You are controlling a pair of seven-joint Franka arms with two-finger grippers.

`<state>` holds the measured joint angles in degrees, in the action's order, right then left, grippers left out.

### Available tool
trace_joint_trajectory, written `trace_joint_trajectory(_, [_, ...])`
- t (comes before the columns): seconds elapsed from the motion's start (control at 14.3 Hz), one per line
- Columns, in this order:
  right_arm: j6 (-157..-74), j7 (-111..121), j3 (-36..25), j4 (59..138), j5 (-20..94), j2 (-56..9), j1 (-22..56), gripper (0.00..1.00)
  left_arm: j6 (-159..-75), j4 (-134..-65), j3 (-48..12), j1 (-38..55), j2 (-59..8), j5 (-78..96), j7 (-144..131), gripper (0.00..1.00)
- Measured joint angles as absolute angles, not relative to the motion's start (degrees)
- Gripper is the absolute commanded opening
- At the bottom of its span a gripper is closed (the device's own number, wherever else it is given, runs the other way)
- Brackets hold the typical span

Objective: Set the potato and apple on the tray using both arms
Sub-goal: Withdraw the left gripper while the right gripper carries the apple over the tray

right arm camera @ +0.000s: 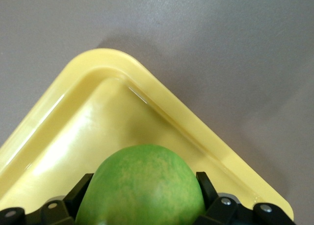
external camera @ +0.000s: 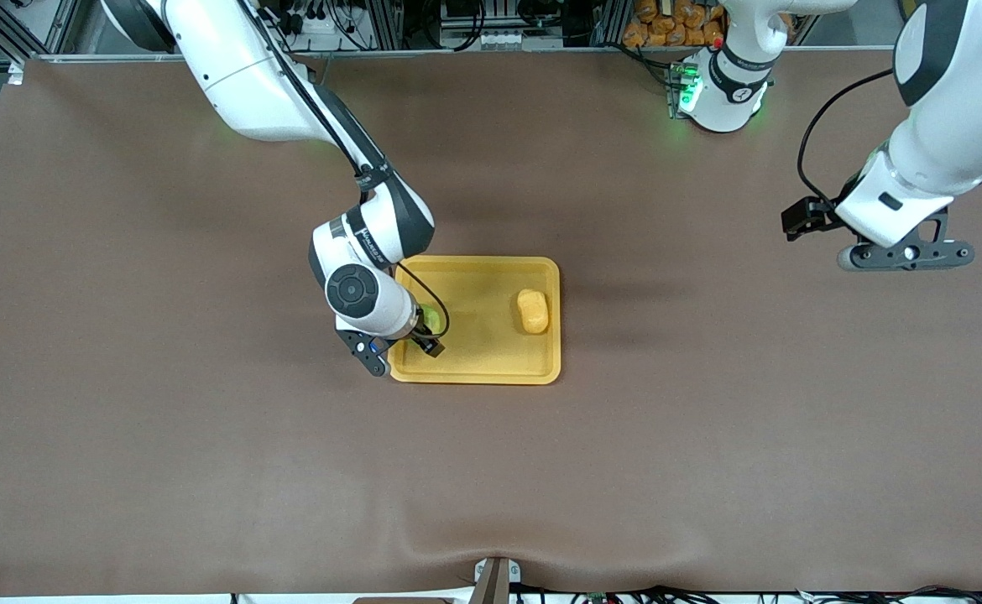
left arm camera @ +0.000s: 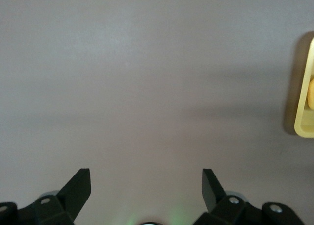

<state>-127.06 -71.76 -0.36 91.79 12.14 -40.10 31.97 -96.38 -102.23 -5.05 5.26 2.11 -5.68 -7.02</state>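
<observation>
Brown desk, bare along the edge nearest the front camera. Yellow-orange tray sits about mid-desk.

Right hand is down over the tray's corner nearest the front camera, at the right arm's end. Its fingers are clamped on the apple; in the right wrist view green skin with yellowish mottling fills the gap between the two dark fingers, and the tray's rounded corner shows under it. In the front view only a sliver of the apple shows past the wrist. Cannot tell whether the apple touches the tray floor.

Potato lies on the tray floor near the rim at the left arm's end, well apart from the apple.

Left hand is in motion over bare desk toward the left arm's end, well apart from the tray. Its fingers stand wide apart with nothing between them; the left wrist view catches a bit of tray rim at its margin.
</observation>
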Motion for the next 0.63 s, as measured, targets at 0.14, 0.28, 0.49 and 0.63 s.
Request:
trace_joint_trajectory(0.14, [-127.65,-71.79,-0.35,91.78,12.14,-40.47,32.05,0.71,-96.82,-101.66,-5.01,4.94,2.66,-5.68,-3.49,1.00])
trace_joint_trajectory(0.28, [-128.52,-72.26,-0.35,91.77,12.14,-41.04,32.05,0.86,-95.86,-100.52,-5.00,4.64,2.57,-5.68,-0.84,1.00])
trace_joint_trajectory(0.49, [-128.76,-72.87,-0.35,91.75,12.14,-41.48,32.06,1.00,-90.84,-97.02,-4.98,4.15,1.93,-5.67,1.09,1.00])
trace_joint_trajectory(0.63, [-128.77,-72.88,-0.36,91.54,12.11,-41.49,32.06,1.00,-85.45,-93.84,-4.95,3.61,1.02,-5.67,1.21,1.00])
